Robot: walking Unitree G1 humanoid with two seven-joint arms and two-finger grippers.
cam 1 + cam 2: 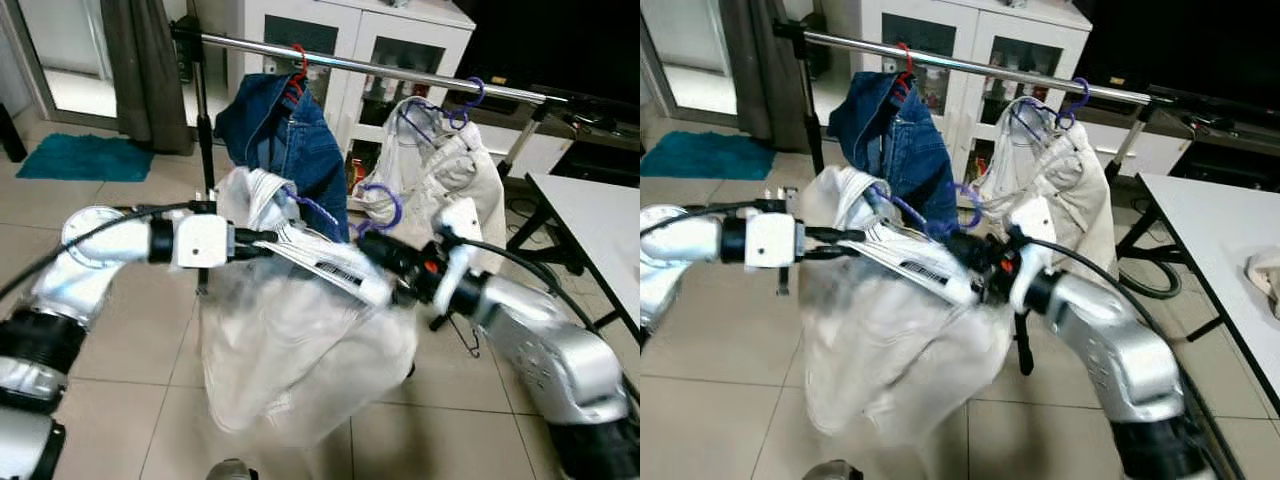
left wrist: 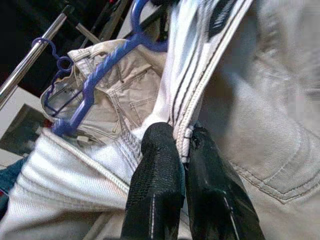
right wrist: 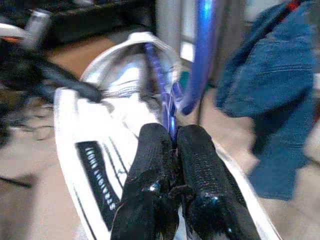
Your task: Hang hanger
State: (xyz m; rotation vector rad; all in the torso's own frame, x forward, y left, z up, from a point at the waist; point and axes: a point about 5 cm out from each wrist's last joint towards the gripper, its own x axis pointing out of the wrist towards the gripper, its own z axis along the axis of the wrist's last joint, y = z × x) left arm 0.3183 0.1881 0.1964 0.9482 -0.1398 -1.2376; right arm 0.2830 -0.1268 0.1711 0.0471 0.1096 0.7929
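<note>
While the right gripper (image 3: 172, 145) pinches the thin purple hanger (image 1: 312, 206) between its closed fingers, the left gripper (image 2: 182, 150) is clamped on the waistband seam of the white trousers (image 1: 300, 340) draped over that hanger. The two arms hold the load between them in front of the chest, below the rail (image 1: 400, 72) and well short of it.

The hook of the hanger, a purple loop near the right gripper, is not yet over the rail. As I judge it, the main risk is the heavy cloth: it sags in a big loose bundle and could slide off the thin hanger if the left gripper lets go early, or drag the hook askew as it rises. The free stretch of rail lies between the blue jeans (image 1: 290, 140) and the cream trousers (image 1: 440, 170), so the hook could snag on either.

The white trousers look bunched and crumpled, with a black label strip showing along the waistband.
</note>
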